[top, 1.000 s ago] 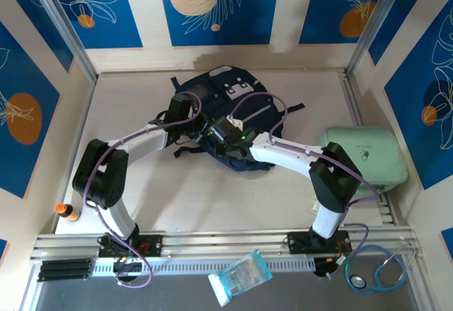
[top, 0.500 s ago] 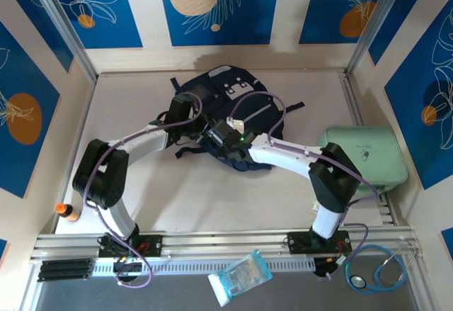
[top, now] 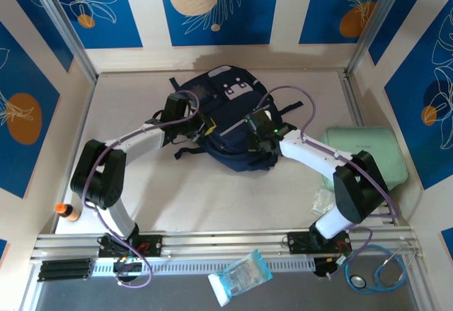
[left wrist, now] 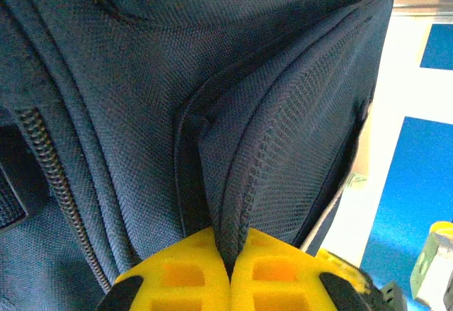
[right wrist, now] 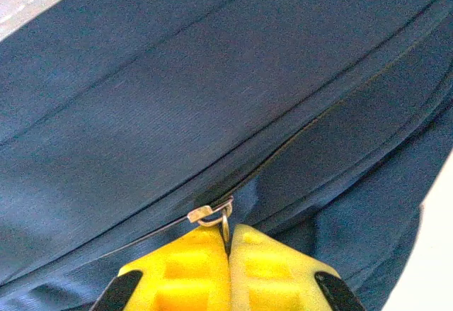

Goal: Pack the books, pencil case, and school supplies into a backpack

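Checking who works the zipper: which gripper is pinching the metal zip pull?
The right gripper, shut on the metal zipper pull of the backpack. The left gripper instead clamps a padded fabric flap.

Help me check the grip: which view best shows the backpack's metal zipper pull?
Right wrist: the small silver zipper pull sits close-up, pinched by the right end effector. Top external is too distant; left wrist faces a navy flap.
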Robot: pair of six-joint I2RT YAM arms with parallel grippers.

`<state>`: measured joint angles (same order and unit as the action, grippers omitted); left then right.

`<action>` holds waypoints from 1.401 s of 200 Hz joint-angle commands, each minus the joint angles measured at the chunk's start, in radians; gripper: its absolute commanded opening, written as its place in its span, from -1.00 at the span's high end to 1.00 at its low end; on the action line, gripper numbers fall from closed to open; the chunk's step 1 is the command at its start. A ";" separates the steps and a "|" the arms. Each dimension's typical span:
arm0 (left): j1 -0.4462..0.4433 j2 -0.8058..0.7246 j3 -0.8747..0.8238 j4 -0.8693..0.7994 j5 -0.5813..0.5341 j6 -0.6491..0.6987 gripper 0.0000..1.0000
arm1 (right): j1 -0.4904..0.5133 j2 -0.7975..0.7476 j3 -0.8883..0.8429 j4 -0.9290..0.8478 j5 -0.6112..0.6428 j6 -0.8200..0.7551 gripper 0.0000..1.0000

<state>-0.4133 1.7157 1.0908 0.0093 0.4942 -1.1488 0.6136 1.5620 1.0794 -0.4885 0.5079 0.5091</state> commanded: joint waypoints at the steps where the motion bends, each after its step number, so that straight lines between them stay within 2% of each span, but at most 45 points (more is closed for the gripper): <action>1: 0.068 -0.090 -0.008 -0.043 0.005 0.075 0.64 | 0.025 0.046 0.086 -0.036 -0.024 -0.150 0.91; 17: 0.095 -0.140 -0.034 -0.097 -0.019 0.111 0.23 | 0.076 0.097 0.154 -0.025 -0.072 -0.182 0.92; 35: 0.148 -0.209 -0.125 -0.074 -0.019 0.094 0.09 | 0.126 0.169 0.240 -0.018 -0.163 -0.193 0.93; 49: 0.200 -0.260 -0.227 0.006 -0.001 0.047 -0.03 | 0.166 0.233 0.322 -0.026 -0.217 -0.183 0.96; 70: 0.259 -0.321 -0.340 0.090 0.018 -0.014 -0.11 | 0.218 0.318 0.429 -0.028 -0.255 -0.169 0.97; 114: 0.281 -0.411 -0.406 0.050 -0.059 -0.007 -0.14 | 0.276 0.440 0.590 -0.041 -0.339 -0.123 0.97; 133: 0.283 -0.386 -0.410 0.086 -0.053 -0.016 -0.07 | 0.289 0.463 0.619 -0.046 -0.359 -0.111 0.98; 162: 0.283 -0.313 -0.388 0.202 -0.029 -0.063 0.17 | 0.302 0.466 0.613 -0.046 -0.371 -0.096 0.98; 196: 0.283 -0.241 -0.339 0.204 -0.052 -0.071 0.31 | 0.305 0.461 0.601 -0.046 -0.369 -0.075 0.98; 210: 0.283 -0.219 -0.323 0.193 -0.063 -0.071 0.43 | 0.308 0.460 0.600 -0.048 -0.351 -0.072 0.98; 225: 0.283 -0.204 -0.311 0.192 -0.076 -0.068 0.64 | 0.312 0.462 0.603 -0.067 -0.308 -0.075 0.98; 248: 0.283 -0.208 -0.297 0.179 -0.105 -0.047 1.00 | 0.329 0.472 0.636 -0.199 -0.141 -0.055 0.98; 280: 0.284 -0.223 -0.285 0.155 -0.118 -0.007 1.00 | 0.322 0.421 0.537 -0.279 0.000 0.006 0.98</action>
<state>-0.1375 1.5013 0.7605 0.1432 0.4370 -1.2137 0.9298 2.0235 1.6768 -0.6128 0.3798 0.4583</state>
